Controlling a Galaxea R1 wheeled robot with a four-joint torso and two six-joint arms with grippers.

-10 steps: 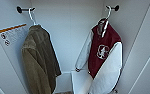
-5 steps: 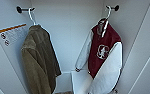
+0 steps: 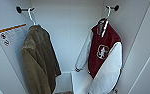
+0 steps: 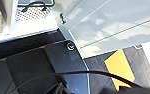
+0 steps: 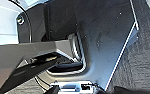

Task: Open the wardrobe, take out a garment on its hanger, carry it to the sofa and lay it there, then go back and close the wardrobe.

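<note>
In the left wrist view, a broad dark plate (image 4: 41, 65) of the robot spreads over the lower left of the frame, matte charcoal with a lighter, slightly glossy curved rim. A round silver fitting (image 4: 70, 46) sits near its upper corner at mid-frame. A thin black cable (image 4: 96, 73) arcs across the lower part. In the right wrist view, a dark speckled plate (image 5: 103, 37) fills the upper centre, edged by a pale line; a grey angular bar (image 5: 28, 50) crosses the left, with a thin black cable (image 5: 28, 22) and a round fitting (image 5: 20, 20) at upper left.
</note>
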